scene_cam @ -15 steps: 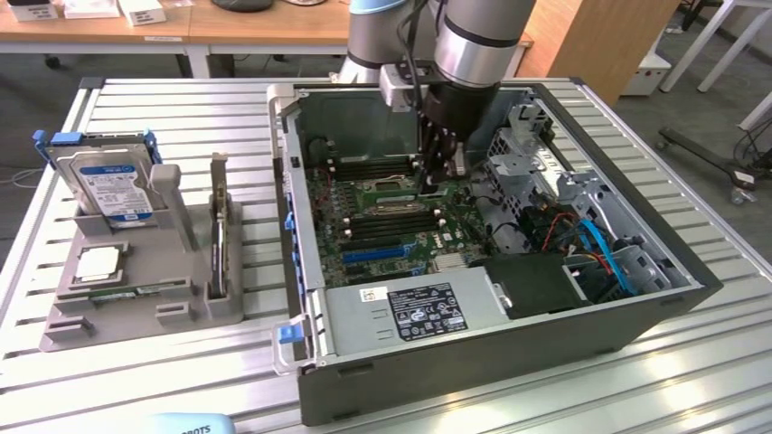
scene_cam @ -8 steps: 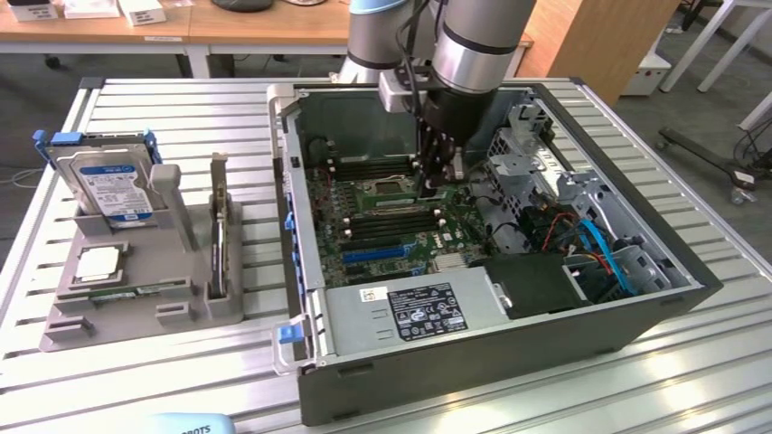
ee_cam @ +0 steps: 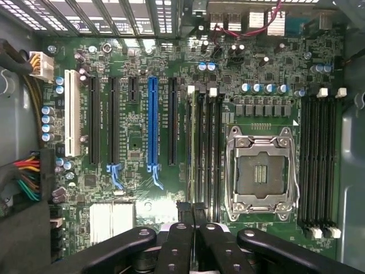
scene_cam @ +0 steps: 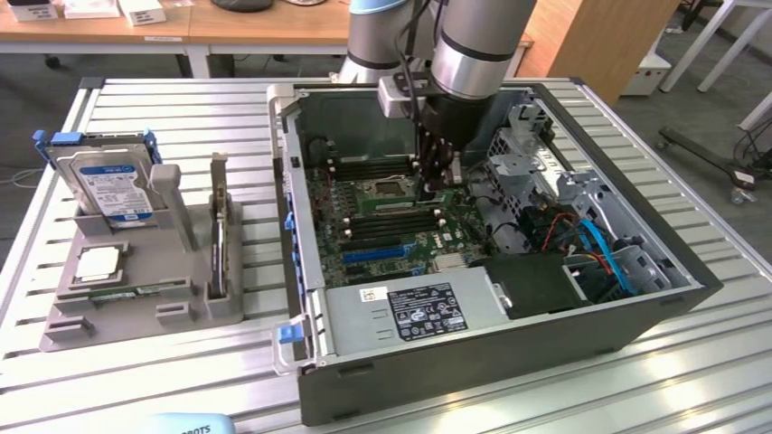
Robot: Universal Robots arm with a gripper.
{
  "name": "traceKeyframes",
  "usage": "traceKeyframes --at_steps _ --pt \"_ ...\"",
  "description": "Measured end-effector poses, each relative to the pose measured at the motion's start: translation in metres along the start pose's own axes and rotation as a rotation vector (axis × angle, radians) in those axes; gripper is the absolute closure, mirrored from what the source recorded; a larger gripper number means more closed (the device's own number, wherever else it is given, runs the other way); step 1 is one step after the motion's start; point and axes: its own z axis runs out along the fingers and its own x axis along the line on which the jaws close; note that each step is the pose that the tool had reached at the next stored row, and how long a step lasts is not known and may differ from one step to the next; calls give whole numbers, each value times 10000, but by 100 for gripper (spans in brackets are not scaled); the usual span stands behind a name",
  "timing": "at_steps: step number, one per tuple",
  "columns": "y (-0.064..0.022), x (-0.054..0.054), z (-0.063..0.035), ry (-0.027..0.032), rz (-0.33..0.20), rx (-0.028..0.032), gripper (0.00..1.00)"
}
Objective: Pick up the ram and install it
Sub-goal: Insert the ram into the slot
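- Closest to the wrist camera, the gripper [ee_cam: 191, 209] has its black fingers pressed together. Their tips line up with the memory slots [ee_cam: 201, 148], which run lengthwise away from them just beside the empty processor socket [ee_cam: 261, 171].
- A pale thin edge lies along the slot in line with the tips. I cannot tell whether it is a stick or whether the tips pinch anything.
- Across the exterior view, the gripper [scene_cam: 437, 188] hangs at the middle of the frame, inside the open computer case [scene_cam: 483, 371] and low over the motherboard.
- At the lower left of that frame, the ram [scene_cam: 133, 291] lies flat in the gray fixture [scene_cam: 72, 333]. It is outside the case, well apart from the gripper and off to the exterior view's left.
- Its long axis runs nearly across the frame, roughly parallel to the board's slots.
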Motion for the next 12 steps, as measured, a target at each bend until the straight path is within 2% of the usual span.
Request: traceKeyframes --at_steps 12 --pt "-2 3 95 1 -4 -1 89"
